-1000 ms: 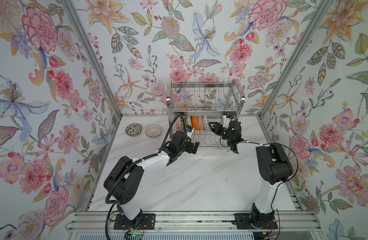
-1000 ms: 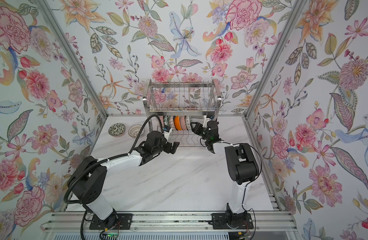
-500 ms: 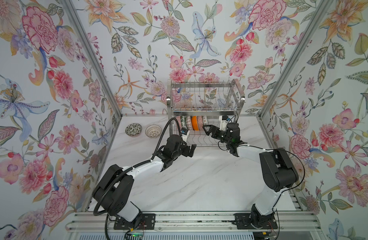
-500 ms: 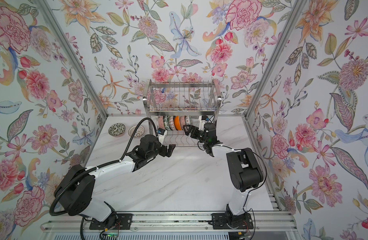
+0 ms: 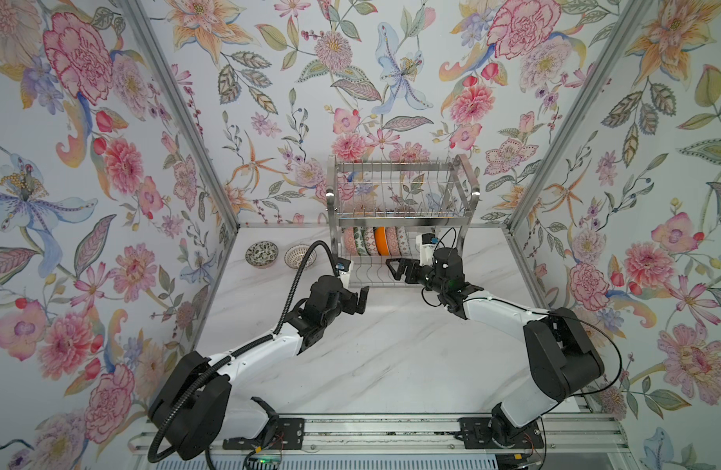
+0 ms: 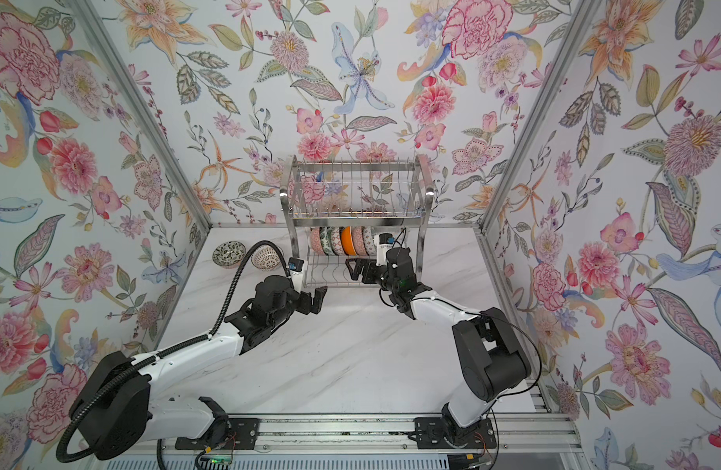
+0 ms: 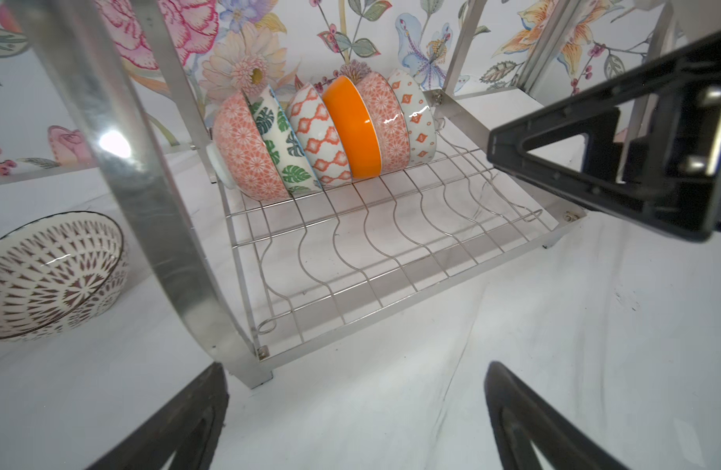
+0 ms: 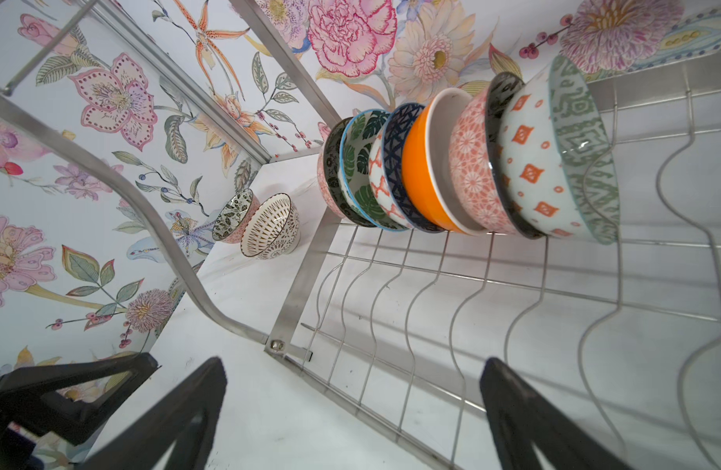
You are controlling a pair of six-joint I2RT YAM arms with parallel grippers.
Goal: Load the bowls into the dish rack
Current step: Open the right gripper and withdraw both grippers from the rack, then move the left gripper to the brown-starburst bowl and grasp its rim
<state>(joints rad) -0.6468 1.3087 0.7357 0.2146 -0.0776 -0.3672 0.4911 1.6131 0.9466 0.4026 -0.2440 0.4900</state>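
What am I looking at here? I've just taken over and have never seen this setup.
Two robot arms stand on a rail at a white table, each ending in a two-fingered gripper. Two pictures look down from overhead; the other two come from cameras on the wrists. The left gripper and right gripper are both open and empty. Six bowls stand on edge in the lower tier of the dish rack. Two more bowls sit on the table beside the rack.

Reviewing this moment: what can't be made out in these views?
- Both top views: row of patterned ceramic bowls, partly hidden under the upper tier of the shiny steel wire dish rack; patterns too small to read.
- Left wrist view: brown-patterned white bowl, cut by the picture edge.
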